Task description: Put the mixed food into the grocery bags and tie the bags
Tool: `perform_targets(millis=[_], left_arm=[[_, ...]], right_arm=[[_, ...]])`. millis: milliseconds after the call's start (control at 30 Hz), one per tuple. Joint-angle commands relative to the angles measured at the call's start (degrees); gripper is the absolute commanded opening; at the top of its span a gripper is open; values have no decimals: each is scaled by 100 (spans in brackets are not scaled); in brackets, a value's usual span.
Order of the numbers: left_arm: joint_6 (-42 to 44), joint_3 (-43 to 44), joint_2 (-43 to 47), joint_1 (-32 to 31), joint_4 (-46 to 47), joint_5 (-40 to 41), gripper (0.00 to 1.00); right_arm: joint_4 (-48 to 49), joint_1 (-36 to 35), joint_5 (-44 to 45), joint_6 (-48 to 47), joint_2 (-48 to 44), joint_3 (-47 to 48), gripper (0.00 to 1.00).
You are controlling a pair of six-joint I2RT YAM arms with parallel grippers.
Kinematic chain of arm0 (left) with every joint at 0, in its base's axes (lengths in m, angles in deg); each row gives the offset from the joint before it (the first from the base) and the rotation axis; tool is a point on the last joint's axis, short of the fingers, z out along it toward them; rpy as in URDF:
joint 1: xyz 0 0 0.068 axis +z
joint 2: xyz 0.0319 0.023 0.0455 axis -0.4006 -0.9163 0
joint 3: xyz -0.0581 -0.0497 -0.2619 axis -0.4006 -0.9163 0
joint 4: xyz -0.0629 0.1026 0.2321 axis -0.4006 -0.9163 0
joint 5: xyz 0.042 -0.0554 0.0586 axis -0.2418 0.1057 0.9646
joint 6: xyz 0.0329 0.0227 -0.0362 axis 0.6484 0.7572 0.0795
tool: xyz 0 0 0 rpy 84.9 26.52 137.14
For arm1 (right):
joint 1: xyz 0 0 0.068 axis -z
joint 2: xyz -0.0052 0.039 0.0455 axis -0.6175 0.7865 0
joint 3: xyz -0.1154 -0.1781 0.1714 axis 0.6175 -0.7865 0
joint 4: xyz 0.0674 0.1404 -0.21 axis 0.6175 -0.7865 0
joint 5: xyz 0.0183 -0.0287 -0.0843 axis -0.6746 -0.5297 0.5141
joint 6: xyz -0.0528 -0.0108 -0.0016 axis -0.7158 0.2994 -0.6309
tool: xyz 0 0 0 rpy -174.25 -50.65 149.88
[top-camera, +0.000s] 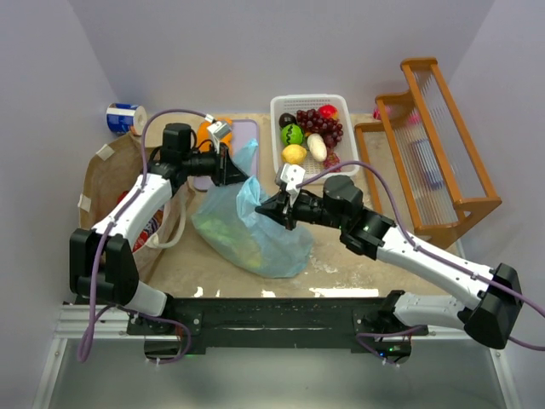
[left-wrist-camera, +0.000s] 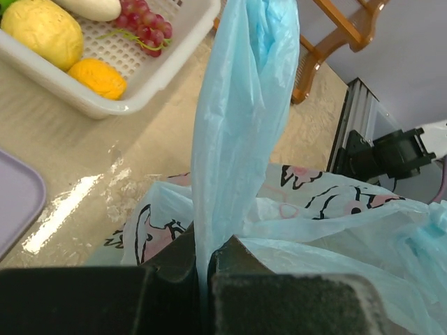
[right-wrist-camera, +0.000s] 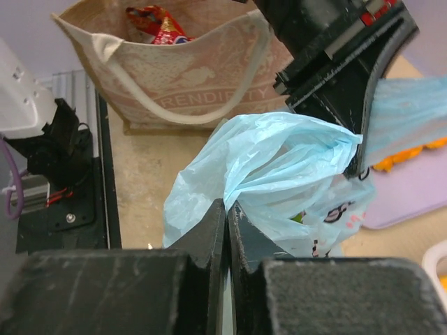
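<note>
The light-blue plastic grocery bag (top-camera: 255, 230) lies in the middle of the table, with greenish food showing through it. My left gripper (top-camera: 232, 166) is shut on one bag handle (left-wrist-camera: 237, 105), which rises taut from between its fingers (left-wrist-camera: 174, 258). My right gripper (top-camera: 277, 207) is shut on another part of the bag's top (right-wrist-camera: 279, 153). The brown paper bag (top-camera: 111, 175) with white handles (right-wrist-camera: 188, 115) lies at the left. More mixed food sits in the white basket (top-camera: 277, 106): purple grapes (top-camera: 322, 119), a green piece (top-camera: 292, 134), a yellow one (top-camera: 294, 154) and a white one (top-camera: 317, 146).
A wooden rack (top-camera: 434, 145) stands at the far right. A lilac board (top-camera: 247, 132) with orange pieces (top-camera: 209, 132) lies behind the left gripper. A blue-and-white roll (top-camera: 126, 118) sits in the back left corner. Red packaging (right-wrist-camera: 157, 24) shows inside the paper bag.
</note>
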Motion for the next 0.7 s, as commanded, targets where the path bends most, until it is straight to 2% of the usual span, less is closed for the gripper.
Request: perform_targets(millis=[0, 133, 333, 533, 667], left_arm=[[674, 335, 79, -62, -686, -483, 0], [1454, 405, 289, -62, -1283, -641, 0], [1904, 423, 378, -71, -1706, -887, 0], [2124, 458, 325, -124, -1961, -914, 0], [2282, 510, 281, -141, -2146, -1019, 0]], right_arm=[[480, 163, -897, -681, 42, 185, 8], [689, 636, -1723, -551, 209, 238, 7], [524, 857, -2919, -629, 596, 590, 4], [-205, 875, -3334, -1208, 843, 1134, 2], [-259, 1006, -3771, -1262, 930, 1336, 2]])
